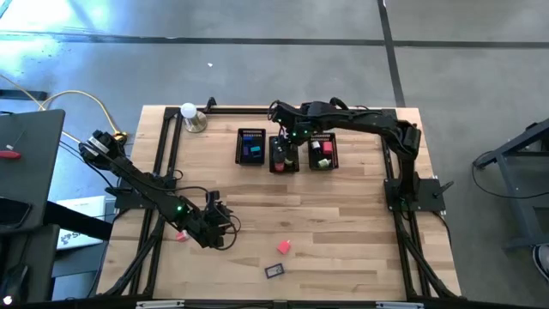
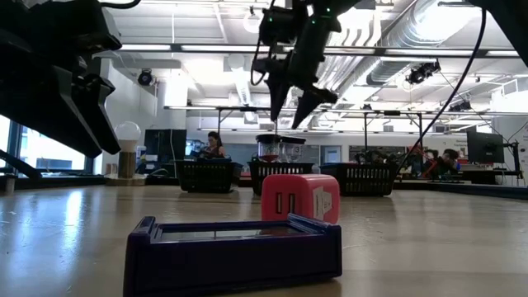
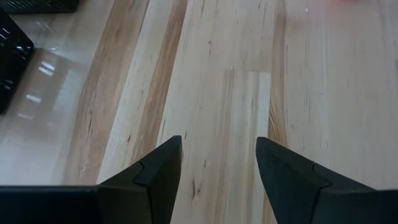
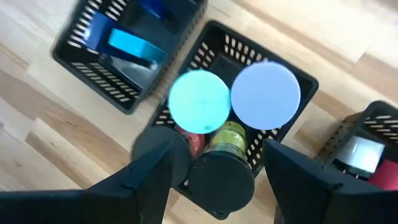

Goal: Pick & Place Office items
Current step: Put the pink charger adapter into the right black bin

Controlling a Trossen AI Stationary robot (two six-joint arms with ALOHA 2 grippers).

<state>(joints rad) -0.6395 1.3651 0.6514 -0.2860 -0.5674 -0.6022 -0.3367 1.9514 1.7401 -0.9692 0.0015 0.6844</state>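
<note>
Pink block [image 1: 284, 247] and dark blue tray [image 1: 274, 271] near the surface's front edge: probably light, rigid; best pinched across flat sides. Left pincer [image 1: 216, 225] nearby, apart, empty. Right pincer [image 1: 287, 142] apart over middle bin [image 1: 284, 155], empty.
</note>
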